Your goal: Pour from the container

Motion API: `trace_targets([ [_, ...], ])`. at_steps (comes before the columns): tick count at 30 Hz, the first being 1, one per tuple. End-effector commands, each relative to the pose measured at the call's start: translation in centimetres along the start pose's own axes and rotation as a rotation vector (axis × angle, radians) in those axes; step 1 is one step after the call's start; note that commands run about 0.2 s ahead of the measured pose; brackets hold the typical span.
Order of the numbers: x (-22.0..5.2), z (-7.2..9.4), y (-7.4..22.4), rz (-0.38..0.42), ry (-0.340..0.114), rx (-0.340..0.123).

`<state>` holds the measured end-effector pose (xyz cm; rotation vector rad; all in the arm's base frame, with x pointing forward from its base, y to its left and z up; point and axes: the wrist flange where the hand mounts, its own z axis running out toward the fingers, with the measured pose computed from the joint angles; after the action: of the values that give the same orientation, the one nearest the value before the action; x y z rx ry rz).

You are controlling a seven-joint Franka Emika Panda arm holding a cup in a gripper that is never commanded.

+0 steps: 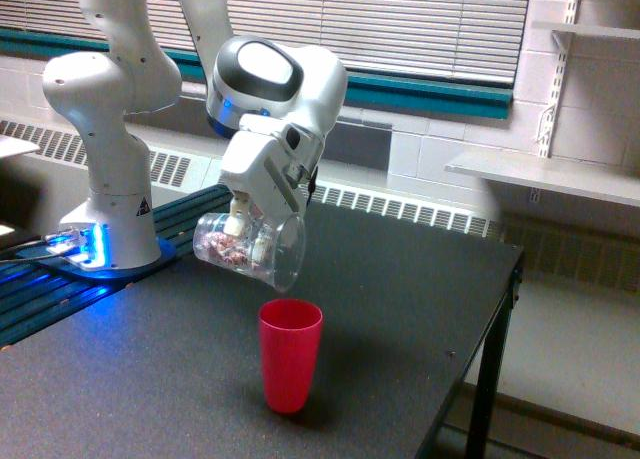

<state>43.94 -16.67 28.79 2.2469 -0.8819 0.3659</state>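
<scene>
The container (250,249) is a clear plastic cup tipped almost on its side, its wide mouth facing the exterior view's right and slightly down. Pinkish-white bits lie in its lower, closed end. My gripper (245,229) is shut on the container, fingers pressed against its sides. A red cup (290,354) stands upright on the black table (400,309), just below and slightly right of the container's mouth. No bits are visibly falling.
The arm's white base (105,179) stands at the exterior view's left with blue lights glowing beside it. The table's right edge (505,279) drops off near a wall shelf (545,169). A radiator grille runs behind the table.
</scene>
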Motion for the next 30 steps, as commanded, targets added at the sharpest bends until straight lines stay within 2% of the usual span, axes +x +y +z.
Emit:
trace_targets([
  [1, 0.7, -0.6, 0.0, -0.033, 0.018, -0.021],
  [14, 1.3, -0.5, 1.0, -0.039, 0.023, -0.049],
  [23, 1.5, -1.0, 0.6, -0.083, 0.054, -0.058],
  [30, 1.0, -0.6, 0.6, -0.102, 0.052, -0.065],
])
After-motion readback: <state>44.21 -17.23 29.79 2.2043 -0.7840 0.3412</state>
